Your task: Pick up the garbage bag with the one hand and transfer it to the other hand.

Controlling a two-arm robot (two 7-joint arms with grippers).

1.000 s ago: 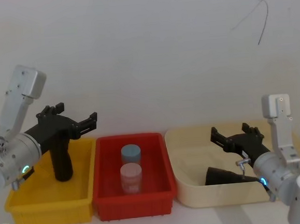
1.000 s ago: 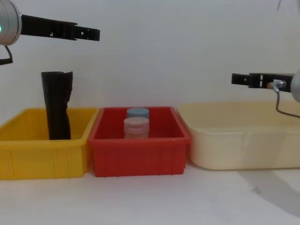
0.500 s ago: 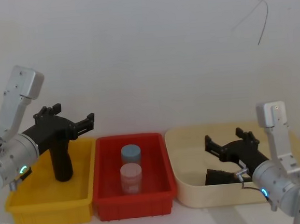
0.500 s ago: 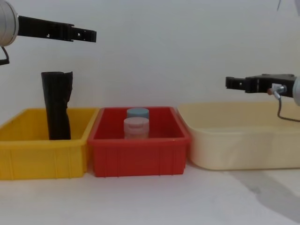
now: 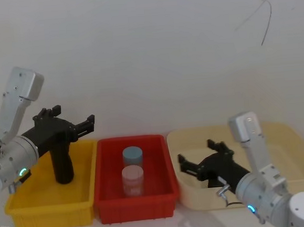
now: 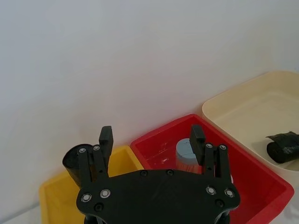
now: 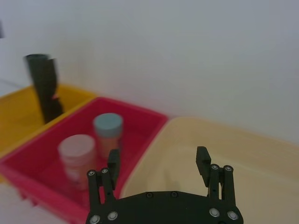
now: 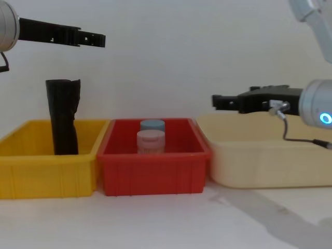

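"What are the jaws of the left gripper doing?"

"Spread wide, nothing between them. The garbage bag stands upright in the yellow bin, below those jaws and apart from them, nearer their root than their tips."

"So where's the trouble?"

"It's a tall, thin roll standing on end. If the jaws come down off-centre, one finger would likely knock the top and tip it against the bin wall. From the left wrist view I'd say the bag's top sits just outside one finger rather than between the two, but the angle is poor and I can't be sure."

"And the right gripper?"

"Jaws spread too, and empty. It's over the cream bin, pointing toward the red bin with its two jars, well apart from the bag. At the handover, if it closes on the stretch the left one holds, the fingers could clash, and with too light a pinch that smooth roll may slip. A dark roll also lies below its jaws, easily mistaken for the bag."
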